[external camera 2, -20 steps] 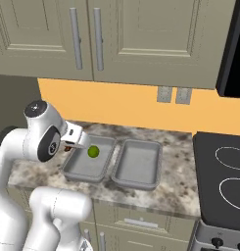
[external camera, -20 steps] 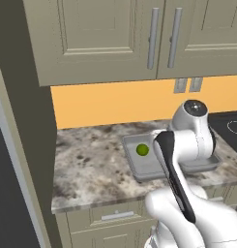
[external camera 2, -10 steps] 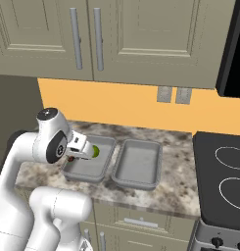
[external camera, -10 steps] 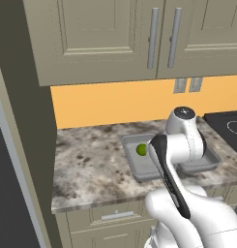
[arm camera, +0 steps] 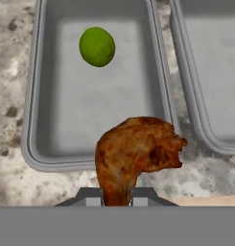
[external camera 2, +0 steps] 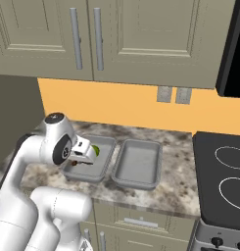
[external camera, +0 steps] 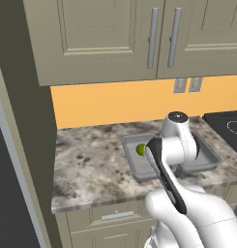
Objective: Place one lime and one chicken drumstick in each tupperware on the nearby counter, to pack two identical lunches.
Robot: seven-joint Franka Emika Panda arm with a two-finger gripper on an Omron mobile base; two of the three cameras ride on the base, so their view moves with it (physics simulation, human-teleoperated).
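My gripper (arm camera: 116, 194) is shut on a brown chicken drumstick (arm camera: 135, 153), which hangs over the near rim of the left tupperware (arm camera: 104, 105). Inside that grey tray, a green lime (arm camera: 97, 46) lies near its far end. The second tupperware (arm camera: 210, 72) stands right beside it and holds nothing that I can see. From the right base view, the gripper (external camera 2: 80, 159) hovers just above the left tupperware (external camera 2: 103, 163), with the lime (external camera 2: 95, 149) beyond it and the other tupperware (external camera 2: 138, 164) to the right. In the left base view, the lime (external camera: 140, 149) peeks out beside my arm.
Both trays sit on the speckled stone counter (external camera: 91, 160). A black stovetop (external camera 2: 224, 181) borders the counter on the right. Beige upper cabinets (external camera 2: 121, 34) hang overhead, above an orange wall with outlets (external camera 2: 173, 94). A dark tall panel (external camera: 18, 145) closes the left side.
The hand has swung down and in toward the left tupperware, still carrying the drumstick. The lime and both trays have stayed put.
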